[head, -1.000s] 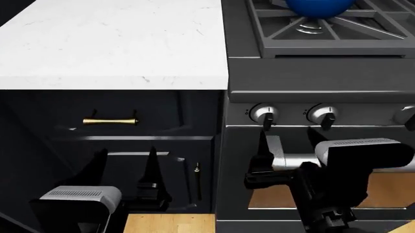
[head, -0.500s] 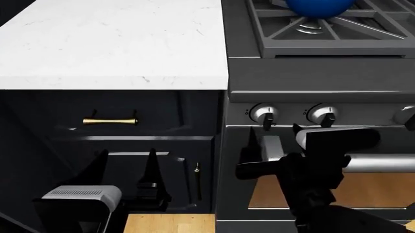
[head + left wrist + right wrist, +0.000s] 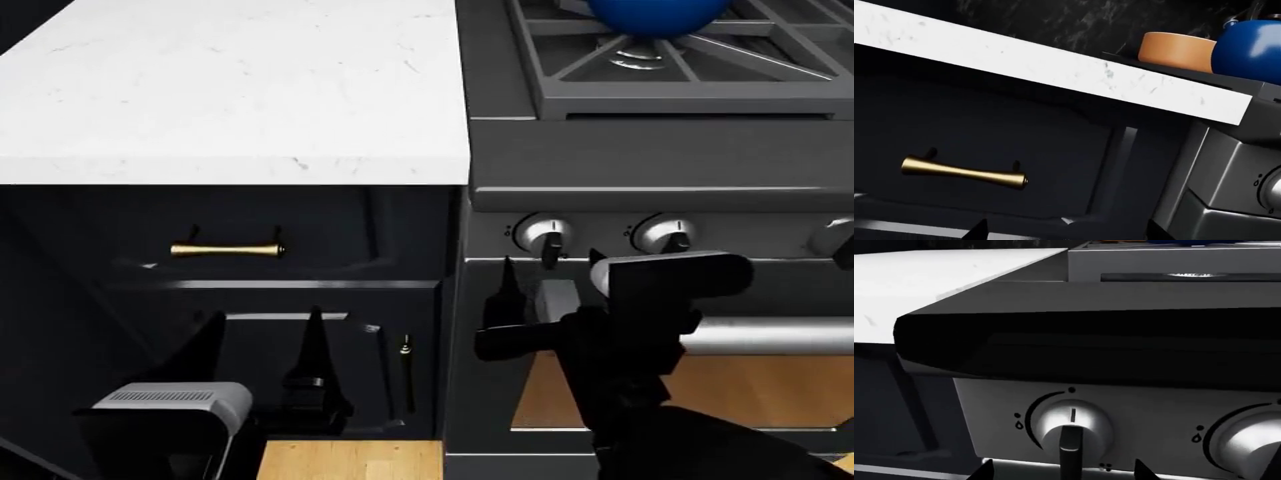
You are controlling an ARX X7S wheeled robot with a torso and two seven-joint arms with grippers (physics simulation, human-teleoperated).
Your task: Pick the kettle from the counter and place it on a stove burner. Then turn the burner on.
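Now the kettle point(image 3: 659, 14) sits on the burner point(image 3: 638, 55); only the knob point(image 3: 546, 238) remains. Right hand point(image 3: 550, 296), released, hangs just below it. Raise it, centre the lever between both fingers, clench, rotate. Left hand point(image 3: 264, 345) hangs released.

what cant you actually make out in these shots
- Kettle: head view's top edge cuts off everything but its lower body; handle and spout unseen.
- Stove burner under it: mostly covered by the kettle, so no telling if it is lit.
- Right end effector: its dark body hides whether it touches the leftmost knob.
- Left end effector: black against the dark cabinet.
- Orange saucepan: inside not visible.
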